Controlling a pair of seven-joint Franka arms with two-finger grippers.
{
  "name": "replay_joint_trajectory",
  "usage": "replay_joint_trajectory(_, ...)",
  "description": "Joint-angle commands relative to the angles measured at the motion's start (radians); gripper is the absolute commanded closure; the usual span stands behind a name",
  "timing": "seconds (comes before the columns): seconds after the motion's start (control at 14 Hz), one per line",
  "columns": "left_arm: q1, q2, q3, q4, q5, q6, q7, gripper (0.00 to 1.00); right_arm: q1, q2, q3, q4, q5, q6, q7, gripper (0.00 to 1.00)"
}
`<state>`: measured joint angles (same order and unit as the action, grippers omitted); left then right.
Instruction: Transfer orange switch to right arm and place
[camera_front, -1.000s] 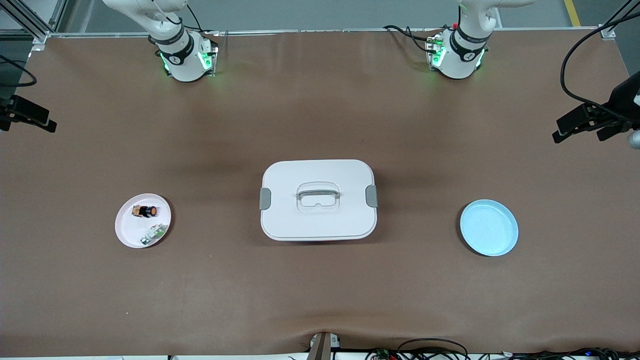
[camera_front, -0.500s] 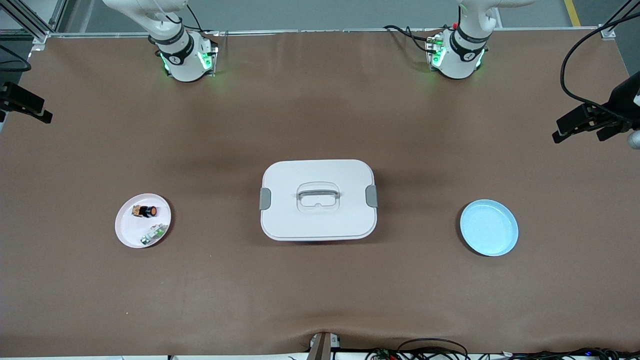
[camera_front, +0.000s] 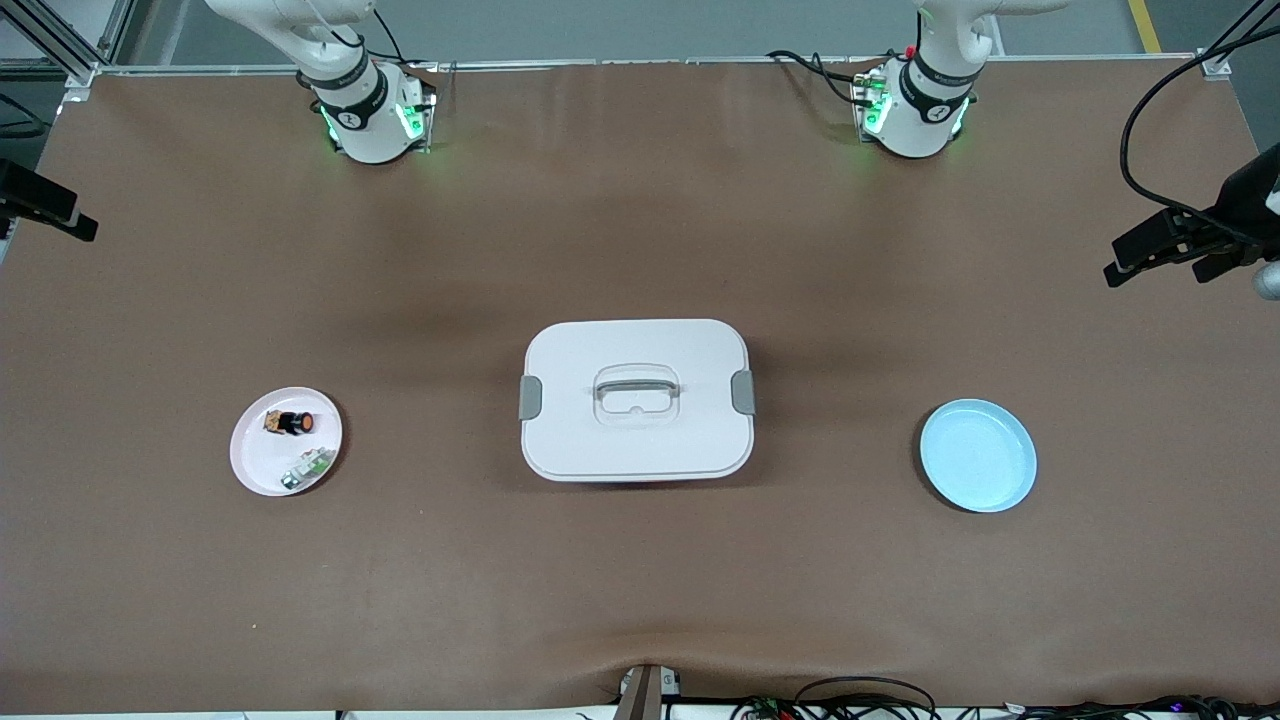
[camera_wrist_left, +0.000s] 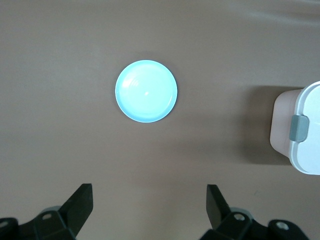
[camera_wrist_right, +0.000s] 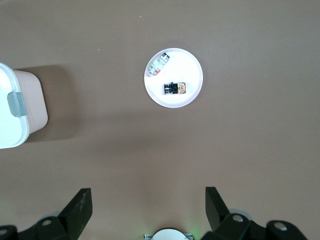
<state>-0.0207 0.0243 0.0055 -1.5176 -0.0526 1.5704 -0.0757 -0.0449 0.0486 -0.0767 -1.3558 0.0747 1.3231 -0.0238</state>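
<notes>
While both arms hang high over the brown table, neither gripper touches anything. The right gripper has its fingers spread wide apart, nothing between them; it hovers above bare tabletop at the right arm's end. Well ahead of those fingertips sits the pink plate, and the orange switch lies on its side in that plate, black body with the orange cap pointing toward the white lidded box. A small green-white-silver part shares the plate, just beside the switch and nearer the front camera, not touching it as far as can be told. The left gripper is likewise parted wide and empty, over bare table at the left arm's end, with the light blue plate well ahead of its fingers. The box stands between the two plates, lid on, grey latches at both ends, well apart from either gripper.
</notes>
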Motion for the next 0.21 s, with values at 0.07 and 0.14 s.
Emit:
replay_joint_trajectory(0.07, 0.004, 0.000, -0.004, 0.008, 0.020, -0.013, 0.011, 0.00, -0.009, -0.030, 0.002, -0.029, 0.020, -0.015, 0.045, 0.00)
replay_joint_trajectory(0.14, 0.004, 0.000, -0.002, 0.008, 0.020, -0.013, 0.011, 0.00, -0.009, -0.032, 0.001, -0.029, 0.020, -0.016, 0.044, 0.00)
